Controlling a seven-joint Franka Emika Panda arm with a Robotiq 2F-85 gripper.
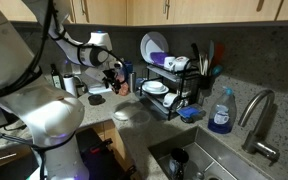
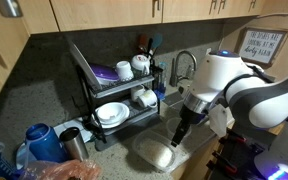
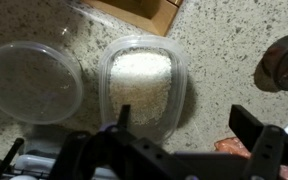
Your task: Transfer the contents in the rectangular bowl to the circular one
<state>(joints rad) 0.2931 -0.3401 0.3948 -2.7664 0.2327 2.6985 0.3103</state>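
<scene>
A: What stands by the sink (image 1: 242,163)?
B: A blue soap bottle (image 1: 221,112) beside the tap (image 1: 256,115), and a black dish rack (image 2: 119,95) with white dishes on the speckled bench (image 3: 224,40)
A: On the wall?
B: A framed sign (image 2: 261,45), below wooden cupboards (image 2: 134,12)

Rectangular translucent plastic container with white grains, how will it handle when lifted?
The rectangular translucent plastic container looks thin-walled, so it will probably flex if squeezed. Loose white grains cover its floor, so it likely stays steady, yet they could spill when tilted.
</scene>
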